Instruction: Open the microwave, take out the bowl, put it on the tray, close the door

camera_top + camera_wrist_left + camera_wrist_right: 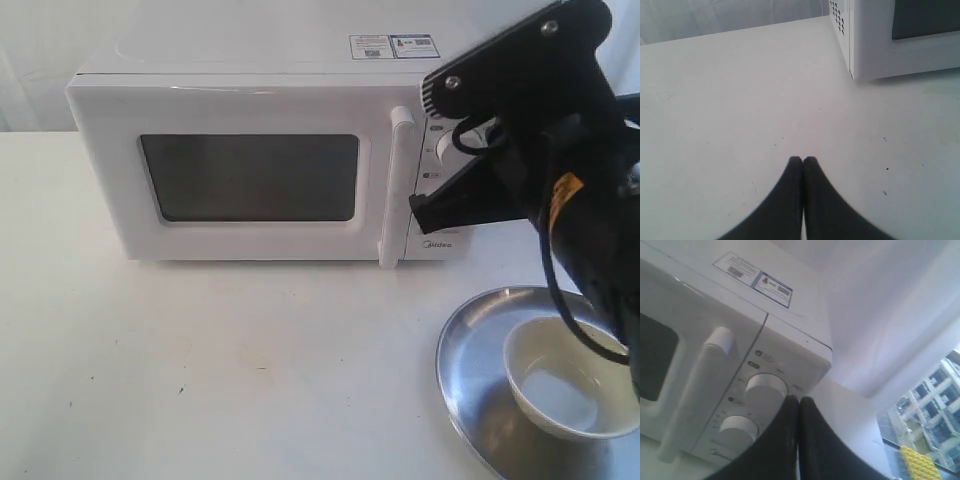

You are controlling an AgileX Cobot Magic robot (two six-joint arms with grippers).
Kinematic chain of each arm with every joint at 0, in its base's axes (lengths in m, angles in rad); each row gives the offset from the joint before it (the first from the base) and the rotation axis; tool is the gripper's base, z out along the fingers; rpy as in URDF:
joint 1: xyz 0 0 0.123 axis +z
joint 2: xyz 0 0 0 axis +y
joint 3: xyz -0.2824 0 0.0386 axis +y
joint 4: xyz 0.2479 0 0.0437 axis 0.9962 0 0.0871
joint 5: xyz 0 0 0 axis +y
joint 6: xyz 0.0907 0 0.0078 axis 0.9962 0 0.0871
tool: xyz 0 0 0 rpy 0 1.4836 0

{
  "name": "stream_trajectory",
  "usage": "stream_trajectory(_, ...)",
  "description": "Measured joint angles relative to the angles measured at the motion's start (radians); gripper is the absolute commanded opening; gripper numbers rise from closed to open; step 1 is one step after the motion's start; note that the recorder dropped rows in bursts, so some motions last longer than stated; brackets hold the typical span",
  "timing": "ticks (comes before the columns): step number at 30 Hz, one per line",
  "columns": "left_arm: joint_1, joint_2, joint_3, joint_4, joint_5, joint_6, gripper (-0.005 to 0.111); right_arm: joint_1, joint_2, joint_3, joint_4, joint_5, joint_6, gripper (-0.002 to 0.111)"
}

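The white microwave (250, 150) stands at the back of the table with its door (240, 175) shut and the bar handle (392, 190) upright. In the silver tray (475, 370) at the front right sits the cream bowl (560, 375). My right gripper (418, 207) is shut and empty, hovering just in front of the knob panel, right of the handle; the right wrist view shows the gripper (799, 401) before the knobs (765, 390). My left gripper (803, 160) is shut and empty above bare table, near the microwave's corner (852, 75).
The right arm (570, 180) hangs over the tray's far side. The white table (200, 370) spreads in front of the microwave. A window with buildings (920, 420) shows past the microwave's right side.
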Motion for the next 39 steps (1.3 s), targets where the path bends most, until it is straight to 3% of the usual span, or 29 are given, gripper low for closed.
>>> stream_trajectory(6, 0.0, 0.0, 0.0, 0.0, 0.0, 0.0, 0.0, 0.093, -0.169, 0.043, 0.0, -0.17, 0.032, 0.0)
stream_trajectory(11, 0.0, 0.0, 0.0, 0.0, 0.0, 0.0, 0.0, 0.181, -0.466, 0.137, -0.023, -0.488, 0.088, 0.0)
stream_trajectory(14, 0.0, 0.0, 0.0, 0.0, 0.0, 0.0, 0.0, 0.189, -0.628, 0.191, 0.01, -0.562, 0.098, 0.0)
stream_trajectory(20, 0.0, 0.0, 0.0, 0.0, 0.0, 0.0, 0.0, 0.192, -0.867, 0.287, 0.218, -0.564, 0.107, 0.0)
stream_trajectory(26, 0.0, 0.0, 0.0, 0.0, 0.0, 0.0, 0.0, 0.192, -1.027, 0.317, 0.259, -0.517, 0.106, 0.0)
stream_trajectory(32, 0.0, 0.0, 0.0, 0.0, 0.0, 0.0, 0.0, 0.192, -1.077, 0.343, 0.248, -0.292, 0.016, 0.0)
stream_trajectory(34, 0.0, 0.0, 0.0, 0.0, 0.0, 0.0, 0.0, 0.141, -1.077, 0.381, 0.226, -0.268, 0.002, 0.0)
stream_trajectory(36, 0.0, 0.0, 0.0, 0.0, 0.0, 0.0, 0.0, 0.018, -1.079, 0.426, 0.187, -0.343, -0.002, 0.0)
stream_trajectory(39, 0.0, 0.0, 0.0, 0.0, 0.0, 0.0, 0.0, -0.25, -1.081, 0.491, 0.133, -0.528, 0.02, 0.0)
